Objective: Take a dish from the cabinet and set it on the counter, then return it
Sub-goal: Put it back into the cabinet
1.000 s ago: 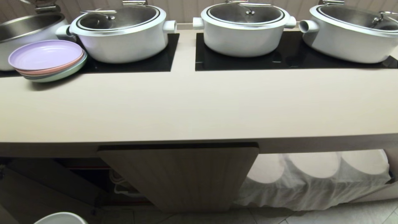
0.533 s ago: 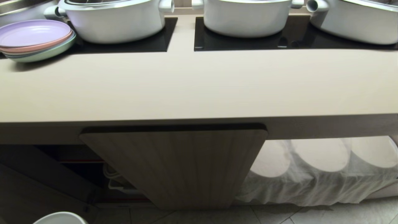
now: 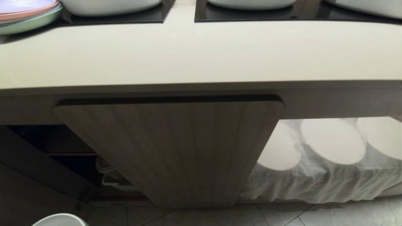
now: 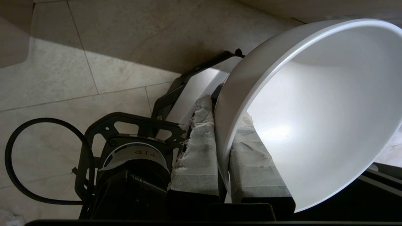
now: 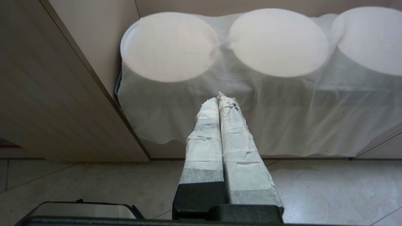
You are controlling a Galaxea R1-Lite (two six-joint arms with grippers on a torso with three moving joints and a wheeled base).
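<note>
The beige worktop [image 3: 201, 53] is being seen above the ribbed cabinet [image 3: 176, 150], over a tiled floor [image 3: 282, 216]. The pastel plates [image 3: 28, 14] and white pots [image 3: 110, 4] are being cut off. The dish [image 4: 314, 110] is being gripped at its rim by the left hand [image 4: 221, 150] low over the floor; the right hand [image 5: 221, 103] is being kept closed, empty.

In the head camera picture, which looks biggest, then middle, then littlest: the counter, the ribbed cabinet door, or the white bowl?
1. The counter looks biggest, stretching right across.
2. The ribbed cabinet door is middle.
3. The white bowl looks littlest, but only its rim peeks in at the picture's edge, so most of it is out of view.
</note>
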